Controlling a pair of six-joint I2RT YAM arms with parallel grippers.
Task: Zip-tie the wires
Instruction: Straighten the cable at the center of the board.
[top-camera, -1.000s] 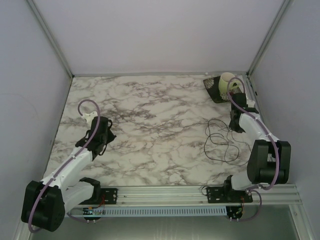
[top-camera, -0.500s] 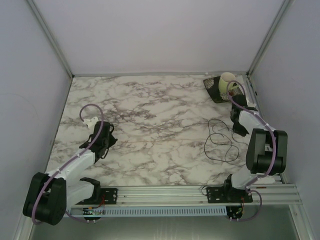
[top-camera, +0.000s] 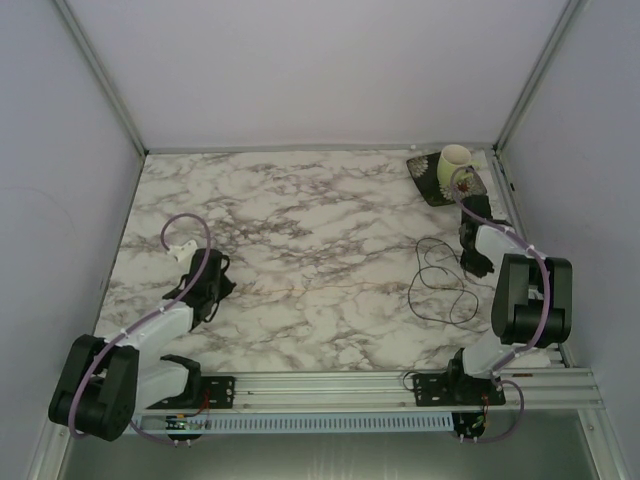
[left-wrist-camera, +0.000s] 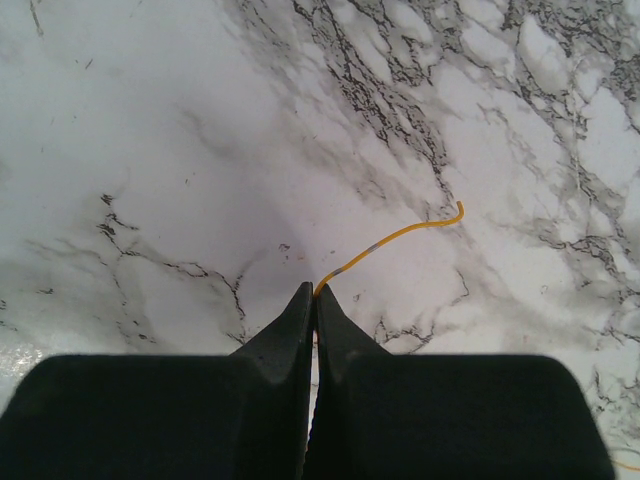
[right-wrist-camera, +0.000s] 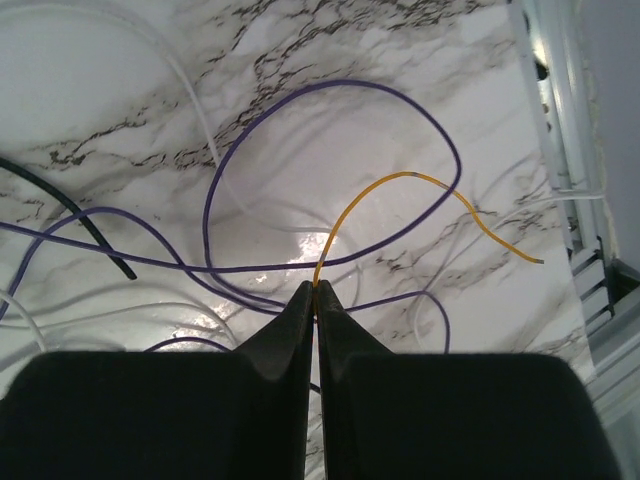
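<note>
The wires (top-camera: 440, 282) lie in loose thin loops on the marble table (top-camera: 300, 210) at the right. In the right wrist view they are purple strands (right-wrist-camera: 330, 90), a black strand (right-wrist-camera: 70, 215), pale white strands (right-wrist-camera: 190, 90) and a yellow strand (right-wrist-camera: 400, 178). My right gripper (top-camera: 472, 262) (right-wrist-camera: 315, 288) is shut on the yellow strand, low over the loops. My left gripper (top-camera: 205, 285) (left-wrist-camera: 314, 292) is shut at the table's left on the end of a thin yellow strand (left-wrist-camera: 400, 235) that curls away over the marble.
A cream cup (top-camera: 452, 160) stands on a dark patterned mat (top-camera: 428, 188) in the back right corner. A metal frame rail (right-wrist-camera: 560, 120) runs along the table's right edge, close to the right gripper. Grey walls enclose the table.
My left arm has come down lower, and its gripper has moved a little nearer the front edge. My right arm has come down lower, its gripper staying over the wire loops.
</note>
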